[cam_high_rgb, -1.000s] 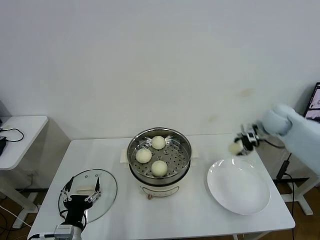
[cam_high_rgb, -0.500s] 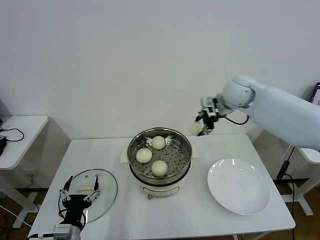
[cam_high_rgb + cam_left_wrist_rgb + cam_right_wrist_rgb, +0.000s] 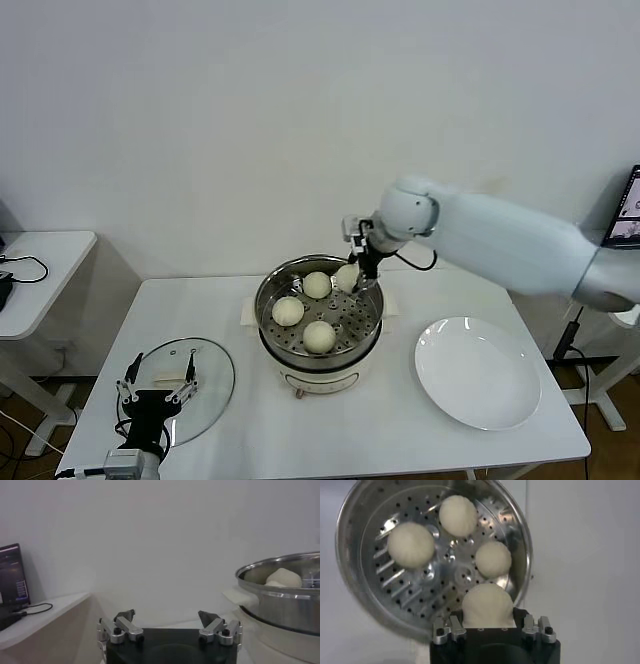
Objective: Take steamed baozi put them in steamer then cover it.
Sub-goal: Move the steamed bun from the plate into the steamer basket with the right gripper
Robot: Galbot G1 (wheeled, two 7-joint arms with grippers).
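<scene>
So the right gripper [image 3: 352, 277] is up over the far right edge of the steamer [image 3: 318, 308], fingers clamped on the fourth baozi [image 3: 347, 278]. From the right wrist view you can see that bun [image 3: 487, 605] wedged right between the fingers, hanging just above the pot's rim, on the side nearest that arm. It isn't resting on the tray, just held above it.

Three other baozi are sitting on the perforated tray inside: one at the back [image 3: 317, 285], one on the left [image 3: 288, 311], one at the front [image 3: 319, 336]. They're close together but I can see tray between them, so not touching. The steamer is sitting roughly in the middle of the white counter [image 3: 250, 420] on its white base.

The cover [image 3: 178, 389] is lying flat on the counter, off to the left of the steamer and well apart from it, cream handle facing up. The left gripper [image 3: 158, 381] is parked right over the cover's near edge, fingers spread wide with nothing in them. From the left wrist view you get both fingertips [image 3: 126, 615] standing apart and the shiny steamer wall off to one side.

Over on the right of the counter there's a white plate [image 3: 478, 372], nothing on it. A small side table [image 3: 35, 265] stands off to the far left with a black cable on it.
</scene>
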